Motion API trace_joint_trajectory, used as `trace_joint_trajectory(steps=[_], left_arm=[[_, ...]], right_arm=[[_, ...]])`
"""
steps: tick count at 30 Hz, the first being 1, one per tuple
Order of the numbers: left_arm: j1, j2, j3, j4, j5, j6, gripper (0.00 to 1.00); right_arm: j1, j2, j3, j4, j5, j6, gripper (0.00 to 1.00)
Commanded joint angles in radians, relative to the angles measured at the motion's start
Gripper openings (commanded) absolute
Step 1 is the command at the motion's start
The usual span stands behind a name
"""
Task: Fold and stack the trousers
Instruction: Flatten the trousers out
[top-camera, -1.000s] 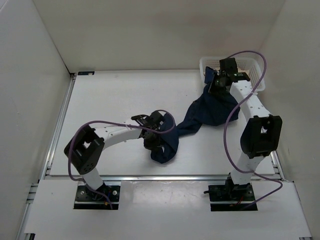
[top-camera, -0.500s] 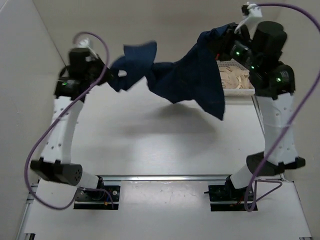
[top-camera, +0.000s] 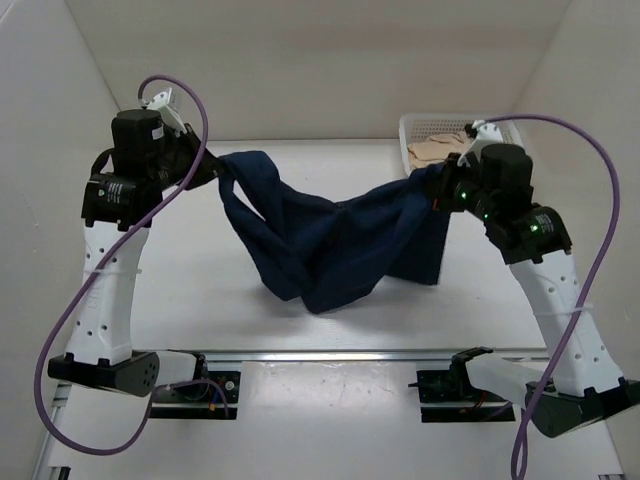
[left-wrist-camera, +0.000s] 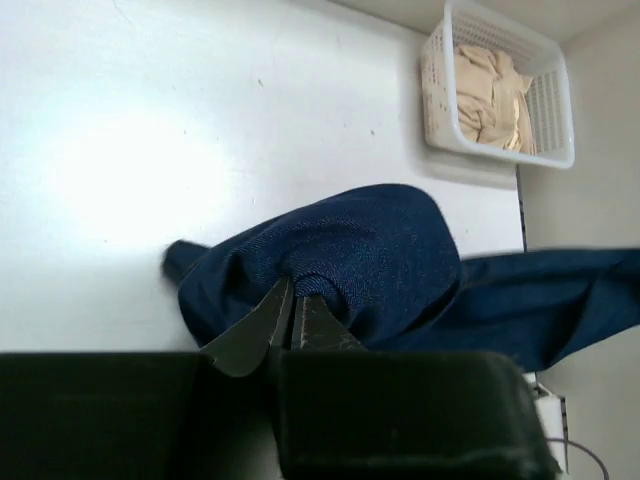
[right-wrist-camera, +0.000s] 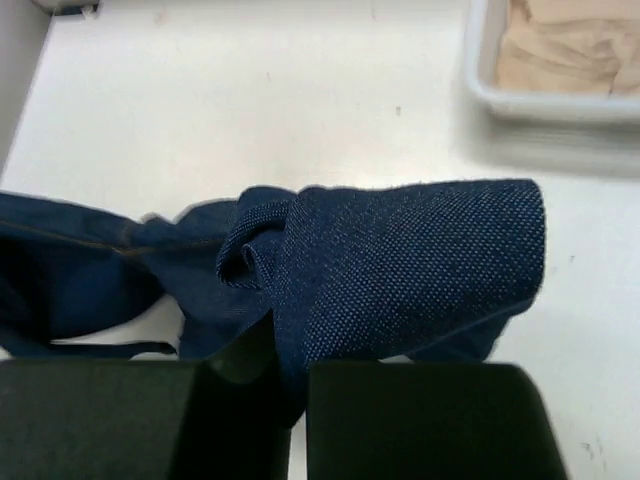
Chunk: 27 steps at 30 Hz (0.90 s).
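The dark navy trousers (top-camera: 330, 240) hang stretched in the air between both raised arms, sagging in the middle with the lowest folds near the table. My left gripper (top-camera: 215, 172) is shut on one end of the trousers; in the left wrist view its fingers (left-wrist-camera: 262, 322) pinch a bunched fold of the denim (left-wrist-camera: 350, 250). My right gripper (top-camera: 437, 188) is shut on the other end; in the right wrist view the cloth (right-wrist-camera: 400, 265) drapes over the jaws and hides the fingertips.
A white basket (top-camera: 513, 140) holding beige cloth (top-camera: 437, 150) stands at the back right, just behind the right gripper; it also shows in the left wrist view (left-wrist-camera: 497, 88) and the right wrist view (right-wrist-camera: 560, 55). White walls close in the table (top-camera: 300, 160).
Both arms have lifted from the table and spread apart with the trousers. Since half a second ago they have lowered somewhat, and the cloth hangs lower and wider between them.
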Motion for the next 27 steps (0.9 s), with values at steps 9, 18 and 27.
trace_joint_trajectory(steps=[9, 18, 27], left_arm=[[0.016, 0.050, 0.101, -0.021, -0.036, 0.033, 0.10], [0.111, 0.231, 0.200, -0.132, -0.122, 0.085, 1.00], [0.091, 0.086, -0.251, 0.014, -0.064, 0.076, 0.10]], right_arm=[[-0.012, 0.680, 0.842, -0.021, -0.195, -0.100, 0.04], [0.009, 0.791, 0.780, -0.100, -0.003, 0.025, 1.00], [0.086, 0.301, -0.034, 0.145, 0.028, 0.125, 1.00]])
